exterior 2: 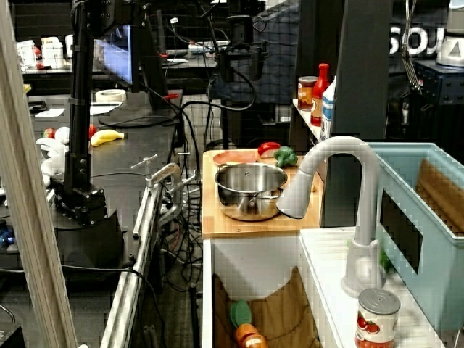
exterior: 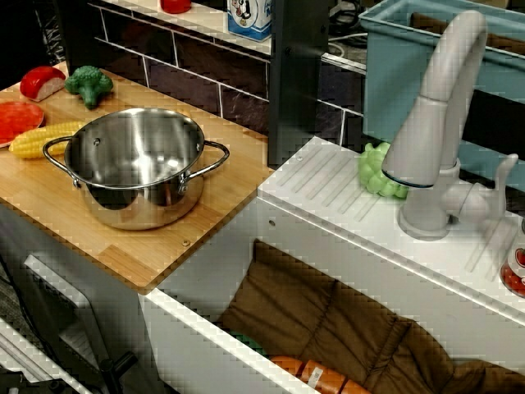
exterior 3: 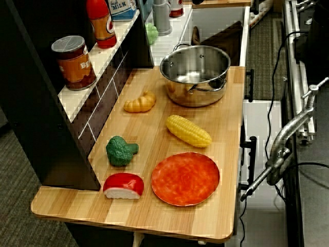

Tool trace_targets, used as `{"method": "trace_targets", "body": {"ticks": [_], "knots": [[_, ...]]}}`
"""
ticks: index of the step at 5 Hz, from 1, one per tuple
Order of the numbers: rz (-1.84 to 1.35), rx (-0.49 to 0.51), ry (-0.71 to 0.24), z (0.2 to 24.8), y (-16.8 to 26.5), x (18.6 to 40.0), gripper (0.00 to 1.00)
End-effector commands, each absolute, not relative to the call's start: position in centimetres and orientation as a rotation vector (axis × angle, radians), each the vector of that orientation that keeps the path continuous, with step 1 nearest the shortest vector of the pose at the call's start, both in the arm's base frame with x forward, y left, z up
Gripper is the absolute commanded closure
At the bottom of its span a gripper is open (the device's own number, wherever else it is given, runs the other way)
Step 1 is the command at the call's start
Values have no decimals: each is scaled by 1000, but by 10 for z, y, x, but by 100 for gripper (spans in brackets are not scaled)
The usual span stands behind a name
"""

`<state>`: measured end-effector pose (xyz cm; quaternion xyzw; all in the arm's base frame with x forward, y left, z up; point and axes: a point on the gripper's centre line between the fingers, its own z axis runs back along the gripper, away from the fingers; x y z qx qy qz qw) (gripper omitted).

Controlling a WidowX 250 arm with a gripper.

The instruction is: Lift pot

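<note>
Croissant (exterior 3: 140, 102) behind pot (exterior 3: 195, 74), end view only

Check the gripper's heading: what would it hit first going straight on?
Cannot tell: the gripper points almost straight down, but what lies under it is unclear. The pot stands open on the wooden counter, with nothing over it in view.

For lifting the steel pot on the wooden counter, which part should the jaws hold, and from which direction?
Probably best: come straight down and pinch the rim or one loop handle of the pot. It stands upright, open and empty, with nothing above it. The round, shiny wall looks too wide and slippery for a side grip. The corn lies close by the other handle.
</note>
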<state>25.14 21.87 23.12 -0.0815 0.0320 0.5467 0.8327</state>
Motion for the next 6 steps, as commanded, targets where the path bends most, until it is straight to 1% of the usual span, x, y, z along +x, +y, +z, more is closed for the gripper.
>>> {"method": "trace_targets", "body": {"ticks": [1, 2, 3, 4, 5, 6], "knots": [[1409, -210, -15, 226, 198, 238, 0], [1556, -194, -1, 225, 189, 239, 0], [1726, -217, -64, 226, 185, 242, 0], [1897, -248, -161, 222, 185, 250, 0], [1878, -193, -134, 212, 180, 263, 0], [1883, -102, -109, 188, 186, 281, 0]]}}
